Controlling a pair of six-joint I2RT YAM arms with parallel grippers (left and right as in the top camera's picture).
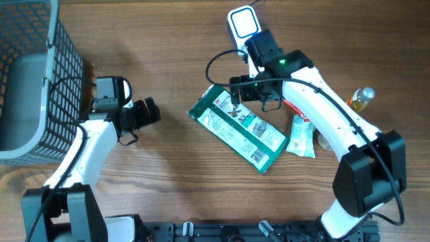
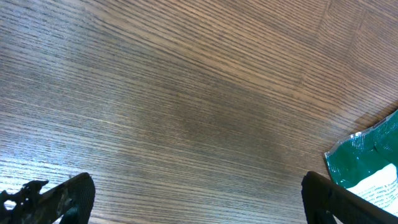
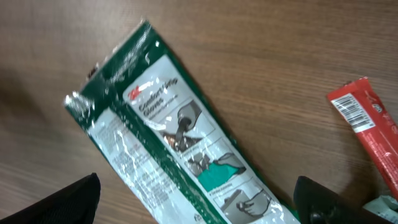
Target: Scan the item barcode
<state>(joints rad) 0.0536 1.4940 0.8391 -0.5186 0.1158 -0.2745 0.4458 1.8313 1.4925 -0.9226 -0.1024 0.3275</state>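
Only the right-wrist view shows the red packet (image 3: 367, 127) barcode (image 3: 352, 112); left claw (image 1: 142, 121), right claw (image 1: 250, 93) gape wide.

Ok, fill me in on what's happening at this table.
Two robot arms are working on scanning an item's barcode. The right gripper hangs open over the upper end of a green package that lies flat on the table, and it holds nothing. The left gripper is also open and empty, over bare wood to the package's left. A lit white device, possibly the scanner, sits at the far edge. Nothing is lifted yet.
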